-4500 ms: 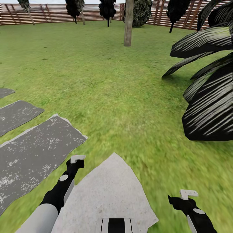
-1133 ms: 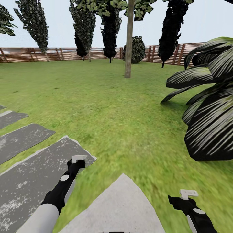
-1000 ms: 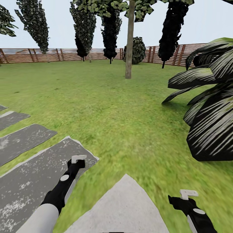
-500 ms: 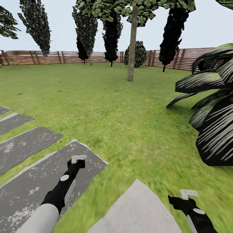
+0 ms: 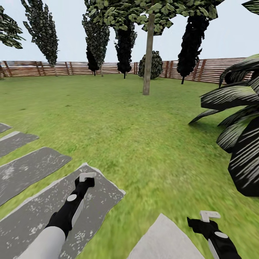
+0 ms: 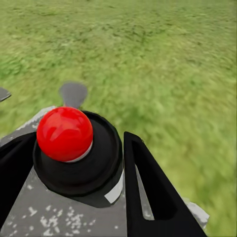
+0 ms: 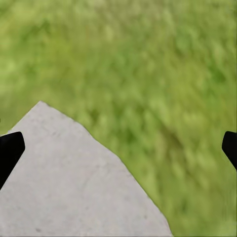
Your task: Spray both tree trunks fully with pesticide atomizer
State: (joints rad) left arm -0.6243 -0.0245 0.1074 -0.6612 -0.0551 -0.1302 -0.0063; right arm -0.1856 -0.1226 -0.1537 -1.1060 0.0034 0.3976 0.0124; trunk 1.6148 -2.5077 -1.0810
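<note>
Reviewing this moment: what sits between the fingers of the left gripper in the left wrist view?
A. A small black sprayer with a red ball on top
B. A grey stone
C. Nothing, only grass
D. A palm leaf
A. In the left wrist view the pesticide atomizer, black with a red ball on top, sits between the two black fingers of the left gripper.

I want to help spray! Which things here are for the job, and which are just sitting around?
For the job: pesticide atomizer, in the left pincer; tree trunk.
Just there: paving slabs; dark cypresses; fence; palm-like plant.
</note>
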